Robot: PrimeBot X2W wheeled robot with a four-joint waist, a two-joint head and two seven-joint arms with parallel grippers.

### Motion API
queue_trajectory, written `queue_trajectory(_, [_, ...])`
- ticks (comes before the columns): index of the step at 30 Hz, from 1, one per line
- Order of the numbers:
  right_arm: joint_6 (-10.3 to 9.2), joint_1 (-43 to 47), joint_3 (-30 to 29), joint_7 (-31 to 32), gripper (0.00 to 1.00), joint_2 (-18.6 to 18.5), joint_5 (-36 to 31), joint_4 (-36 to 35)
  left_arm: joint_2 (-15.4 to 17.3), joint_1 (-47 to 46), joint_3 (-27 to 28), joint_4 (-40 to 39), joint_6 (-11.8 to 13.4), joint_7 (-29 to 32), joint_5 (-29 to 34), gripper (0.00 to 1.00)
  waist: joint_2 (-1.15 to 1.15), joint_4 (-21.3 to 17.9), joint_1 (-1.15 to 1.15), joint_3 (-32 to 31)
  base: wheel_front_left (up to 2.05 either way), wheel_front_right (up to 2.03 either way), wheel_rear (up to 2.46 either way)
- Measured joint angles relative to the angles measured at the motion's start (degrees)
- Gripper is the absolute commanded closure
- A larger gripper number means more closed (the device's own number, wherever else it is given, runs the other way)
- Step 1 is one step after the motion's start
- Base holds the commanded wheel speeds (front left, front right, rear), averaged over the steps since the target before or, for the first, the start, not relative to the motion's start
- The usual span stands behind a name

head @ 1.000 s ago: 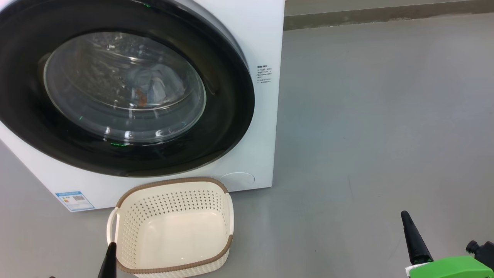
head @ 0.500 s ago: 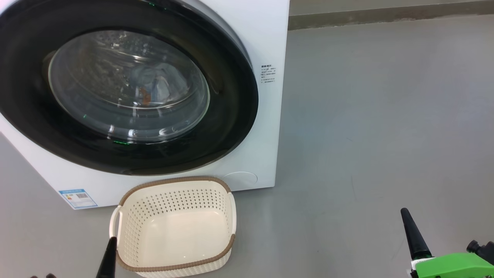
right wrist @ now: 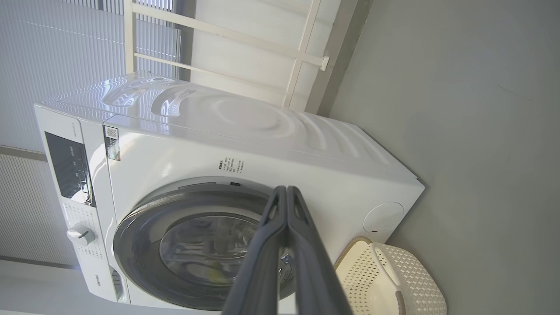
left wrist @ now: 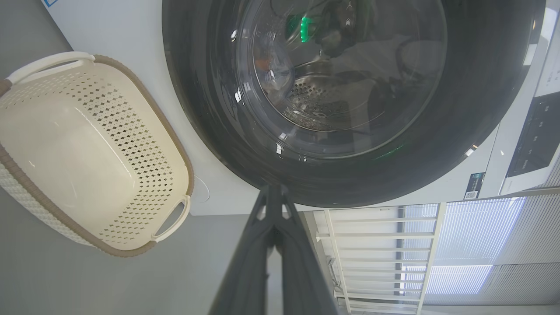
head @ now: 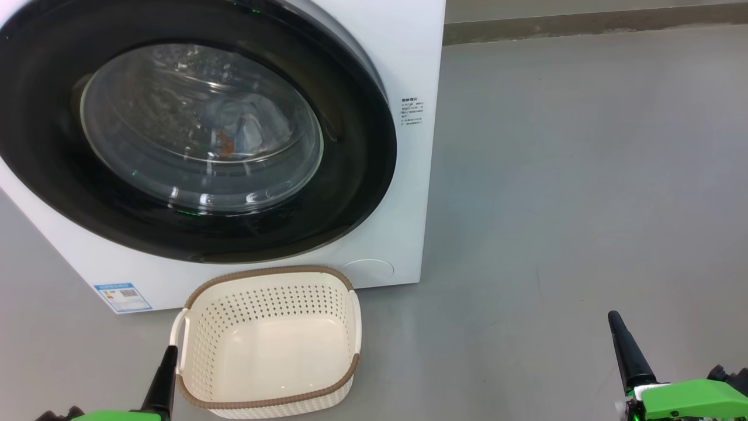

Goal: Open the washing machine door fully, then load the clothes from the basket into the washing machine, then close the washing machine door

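Grey floor (head: 555, 175), glossy black door (head: 362, 175) shut, perforated cream basket (head: 269, 304)

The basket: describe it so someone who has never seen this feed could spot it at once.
Find the big white washing machine with its round black-ringed door. On the grey floor in front of it, below the door, sits the basket. It is low, open-topped and empty: cream-white perforated plastic with a brown woven-look rim and side handles, unlike the solid machine behind.

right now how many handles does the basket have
2. In the left wrist view, one handle sits at the basket's upper-left end, the other handle at its lower-right end. None look hidden.
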Motion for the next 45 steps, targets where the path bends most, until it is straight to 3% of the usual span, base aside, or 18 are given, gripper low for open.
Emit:
queue_trajectory(22, [-0.38,-2.32,-1.07,3.18,1.00,0.23,13.27,1.20,0.14,-2.18,0.51,0.33,0.00,3.33,-11.65,1.00,0.00,0.92,0.00,0.07,0.00,0.00,0.00])
queue_trajectory(45, [-0.38,-2.34,-1.26,3.59,1.00,0.35,13.65,1.23,0.15,-2.27,0.52,0.34,0.00,3.33,-11.65,1.00,0.00,0.92,0.00,0.07,0.00,0.00,0.00])
